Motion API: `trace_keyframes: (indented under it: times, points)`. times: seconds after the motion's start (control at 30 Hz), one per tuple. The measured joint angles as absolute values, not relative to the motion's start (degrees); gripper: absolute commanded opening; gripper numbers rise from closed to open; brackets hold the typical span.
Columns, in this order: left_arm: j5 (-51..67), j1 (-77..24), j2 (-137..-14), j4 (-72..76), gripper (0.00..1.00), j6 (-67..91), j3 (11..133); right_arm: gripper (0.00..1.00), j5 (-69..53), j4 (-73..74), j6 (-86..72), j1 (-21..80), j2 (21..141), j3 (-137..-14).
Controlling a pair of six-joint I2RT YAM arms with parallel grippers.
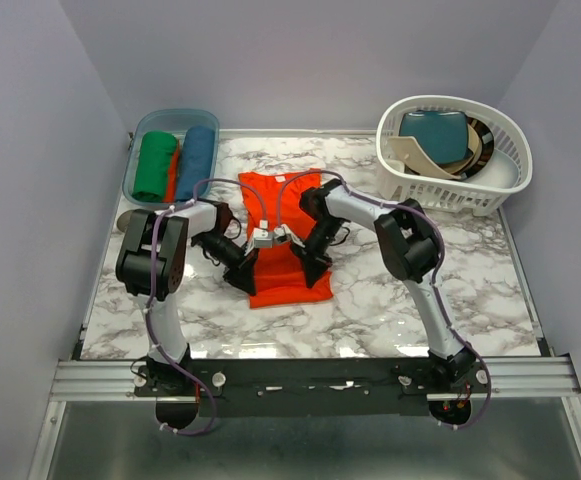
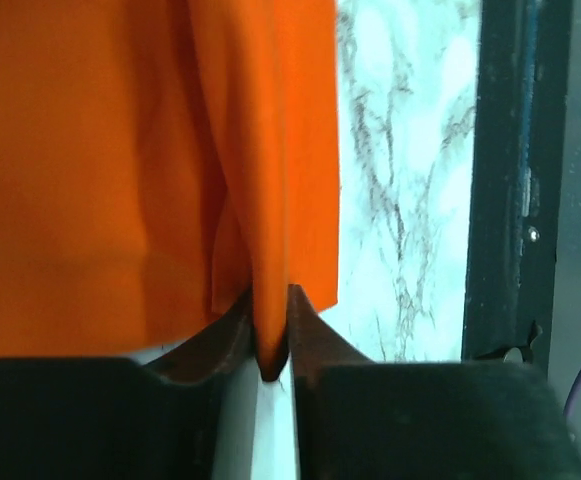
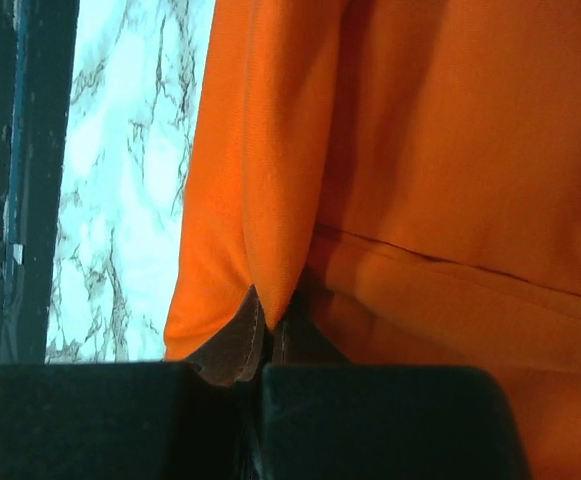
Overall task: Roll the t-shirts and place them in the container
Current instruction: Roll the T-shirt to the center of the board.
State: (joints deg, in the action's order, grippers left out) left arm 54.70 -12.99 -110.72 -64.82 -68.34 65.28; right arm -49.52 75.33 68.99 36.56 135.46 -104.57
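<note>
An orange-red t-shirt (image 1: 282,240) lies on the marble table (image 1: 470,290) in the middle, folded to a rough rectangle. My left gripper (image 1: 244,278) is at its left edge and is slightly open around a fold of the orange cloth (image 2: 270,250). My right gripper (image 1: 315,268) is at its right edge and is shut on another fold of the same shirt (image 3: 280,230). A rolled green t-shirt (image 1: 155,165) and a rolled blue t-shirt (image 1: 196,162) lie in a clear bin (image 1: 142,125) at the back left.
A white laundry basket (image 1: 490,180) with dishes stands at the back right. A dark metal rail (image 1: 310,375) runs along the table's near edge, also in the left wrist view (image 2: 510,180) and the right wrist view (image 3: 20,150).
</note>
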Motion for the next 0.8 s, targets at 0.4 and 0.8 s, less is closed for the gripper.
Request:
trace_keyframes:
  times: [0.4, 0.8]
  points:
    - [44.5, -6.6, -87.5, -58.1, 0.7, -61.3, 55.2, 0.05, -46.7, 80.2, 62.9, 36.7, 139.5, -110.8]
    - [31.8, -34.4, -40.3, -22.8, 0.89, -51.9, 22.7, 0.07, -45.2, 85.8, 51.2, 37.3, 145.5, -119.4]
